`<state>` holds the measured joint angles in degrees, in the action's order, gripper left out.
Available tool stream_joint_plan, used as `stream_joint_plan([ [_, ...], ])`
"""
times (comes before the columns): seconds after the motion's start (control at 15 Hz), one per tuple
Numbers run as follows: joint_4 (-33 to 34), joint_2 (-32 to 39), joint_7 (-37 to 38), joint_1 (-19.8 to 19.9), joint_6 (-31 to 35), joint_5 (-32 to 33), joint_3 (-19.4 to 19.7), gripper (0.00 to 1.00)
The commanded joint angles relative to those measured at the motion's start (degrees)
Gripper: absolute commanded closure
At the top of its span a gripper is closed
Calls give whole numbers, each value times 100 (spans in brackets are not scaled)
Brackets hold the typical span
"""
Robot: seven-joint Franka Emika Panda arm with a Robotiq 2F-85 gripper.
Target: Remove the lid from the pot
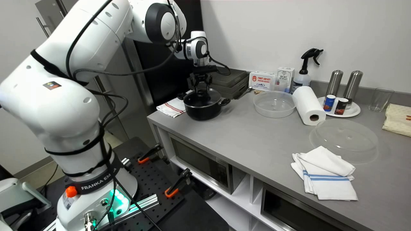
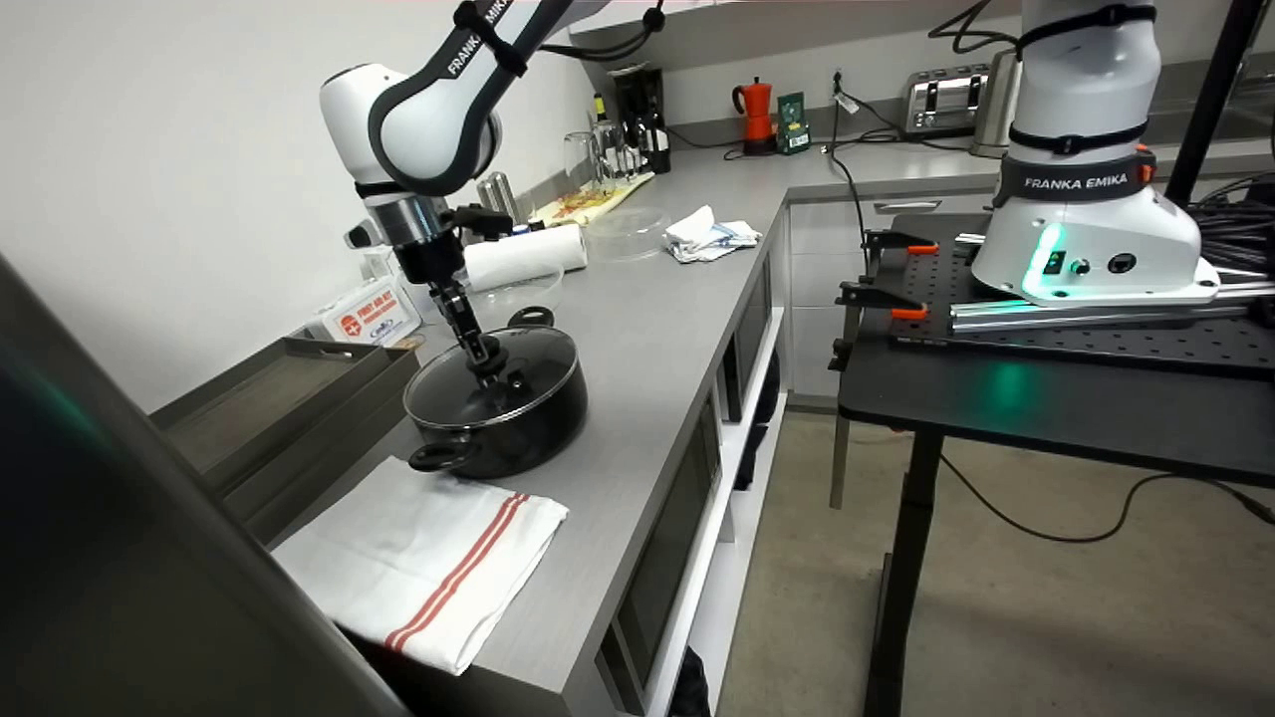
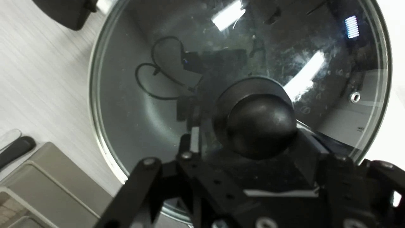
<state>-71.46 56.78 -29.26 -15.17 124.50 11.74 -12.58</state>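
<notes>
The pot point(image 1: 204, 113) is black and stands upright on the counter; it also shows in an exterior view point(image 2: 526, 430). The clear glass lid point(image 2: 438, 393) sits on the pot, and it also shows in an exterior view point(image 1: 192, 100). My gripper point(image 1: 201, 90) points down at the lid's centre, and it shows in an exterior view point(image 2: 484, 360). In the wrist view the dark round knob point(image 3: 261, 123) lies between the fingers of my open gripper point(image 3: 250, 139). A gap shows on the left of the knob; the right finger is close, contact unclear.
A red-striped towel point(image 2: 438, 558) lies beside the pot, and grey trays point(image 2: 279, 398) stand behind it. A clear bowl point(image 1: 275, 104), a paper towel roll point(image 1: 308, 104), a clear disc point(image 1: 345, 138) and a blue-striped towel point(image 1: 324, 175) are farther along the counter.
</notes>
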Motion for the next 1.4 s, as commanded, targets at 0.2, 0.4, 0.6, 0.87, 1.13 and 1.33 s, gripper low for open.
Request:
stream_joint_plan([
  [0.2, 70, -33, -96, -15, -102, 86, 52, 22],
  [0.4, 14, -68, -84, 19, -79, 89, 81, 8],
  [0.6, -58, -110, -79, 52, -45, 95, 103, 3],
  [0.87, -69, -105, -83, 63, -37, 92, 104, 29],
  [1.13, -86, -110, -90, 68, -32, 91, 101, 60],
  [1.33, -102, -126, -93, 82, -28, 86, 101, 75],
])
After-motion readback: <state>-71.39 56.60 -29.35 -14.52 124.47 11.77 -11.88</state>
